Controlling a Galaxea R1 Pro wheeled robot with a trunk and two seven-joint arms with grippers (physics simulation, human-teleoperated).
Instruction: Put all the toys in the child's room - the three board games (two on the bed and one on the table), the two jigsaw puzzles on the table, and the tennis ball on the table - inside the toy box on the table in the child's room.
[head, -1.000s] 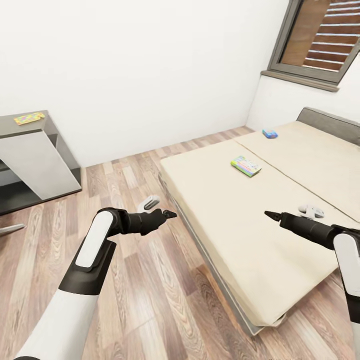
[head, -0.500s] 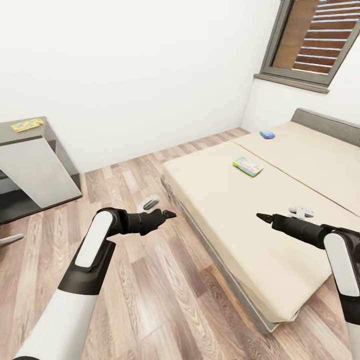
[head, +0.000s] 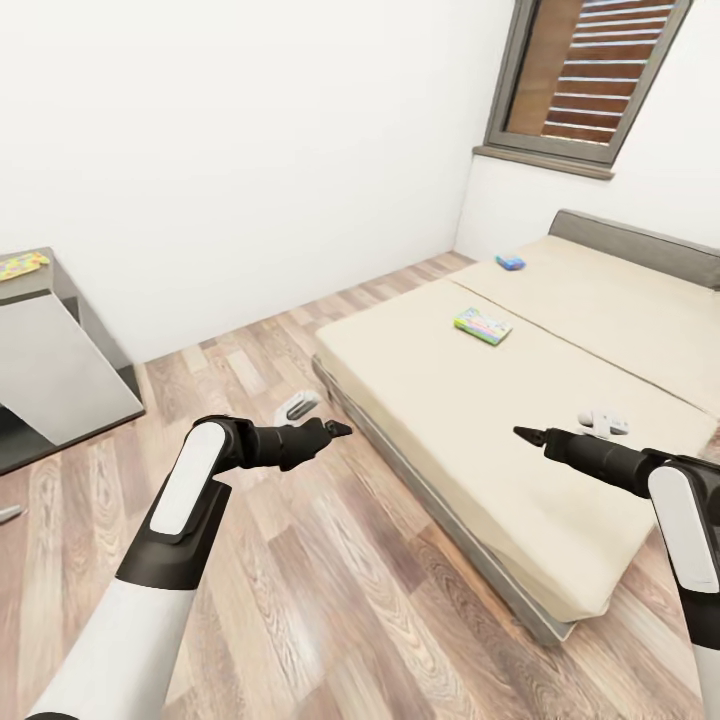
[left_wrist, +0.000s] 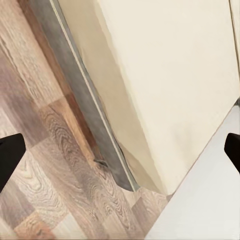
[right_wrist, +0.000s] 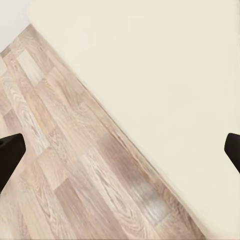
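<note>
Beside bed (head: 560, 400), both hands (head: 338, 429) (head: 527, 433) apparently wide apart, empty.

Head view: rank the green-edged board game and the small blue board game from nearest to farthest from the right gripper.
From the right gripper:
1. Green-edged board game, mid-bed, near the seam between sections.
2. Small blue board game, far section, toward the wall.
</note>
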